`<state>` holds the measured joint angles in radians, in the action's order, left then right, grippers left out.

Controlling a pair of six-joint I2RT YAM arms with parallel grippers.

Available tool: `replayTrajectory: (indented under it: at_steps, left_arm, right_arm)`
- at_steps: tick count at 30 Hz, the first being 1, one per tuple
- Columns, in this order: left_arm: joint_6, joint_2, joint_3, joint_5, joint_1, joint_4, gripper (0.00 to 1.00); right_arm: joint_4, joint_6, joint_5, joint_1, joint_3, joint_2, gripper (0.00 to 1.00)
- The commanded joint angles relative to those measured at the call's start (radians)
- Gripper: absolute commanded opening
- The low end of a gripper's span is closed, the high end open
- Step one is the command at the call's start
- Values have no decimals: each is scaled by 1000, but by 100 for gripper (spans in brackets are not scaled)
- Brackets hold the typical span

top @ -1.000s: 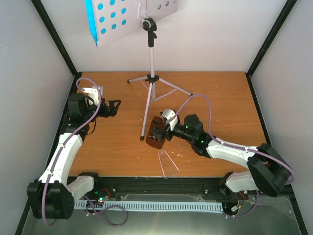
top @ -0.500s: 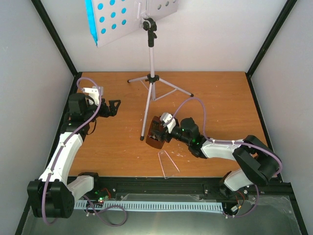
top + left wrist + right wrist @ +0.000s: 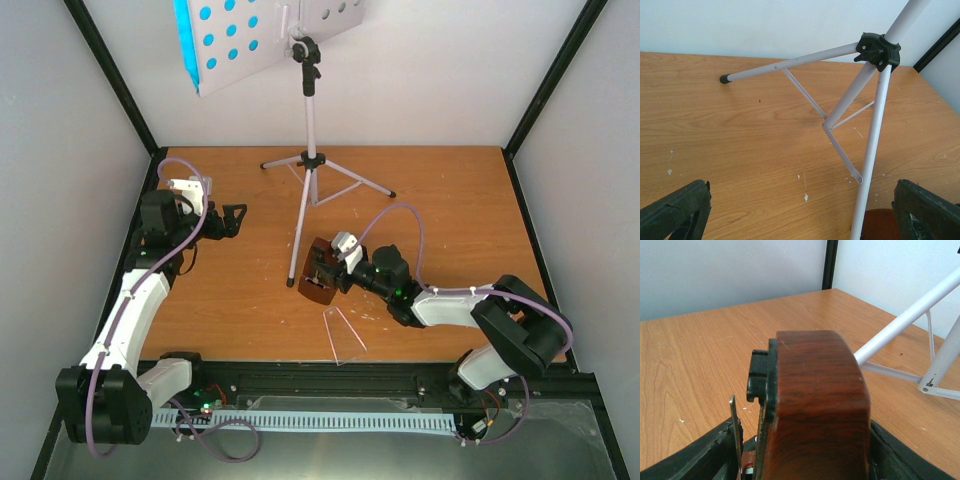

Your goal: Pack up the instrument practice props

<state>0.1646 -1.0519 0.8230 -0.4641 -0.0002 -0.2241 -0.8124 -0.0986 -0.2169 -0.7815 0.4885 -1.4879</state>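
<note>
The white tripod music stand stands at the back middle, its hole-punched desk high up with the blue sheet behind it. I cannot make out a white sheet. The brown metronome sits by the stand's near leg, with my right gripper shut around it. It fills the right wrist view between the two fingers. Its clear cover lies apart on the table in front. My left gripper is open and empty at the left, facing the tripod legs.
Wooden table with grey walls on three sides and black frame posts at the corners. The stand's three legs spread across the back middle. A black rail runs along the near edge.
</note>
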Motion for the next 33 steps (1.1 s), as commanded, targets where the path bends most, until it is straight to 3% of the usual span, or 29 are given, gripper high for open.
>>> replayTrajectory:
  at_steps: [1, 11, 33]
  left_arm:
    - [-26, 7, 4, -9, 8, 17, 99]
    - [-28, 5, 1, -29, 8, 14, 99]
    - [-29, 2, -2, -39, 8, 14, 100]
  right_arm:
    - [-48, 30, 12, -9, -10, -2, 60]
    - [-35, 43, 46, -9, 2, -20, 56]
    - [82, 106, 106, -9, 59, -17, 61]
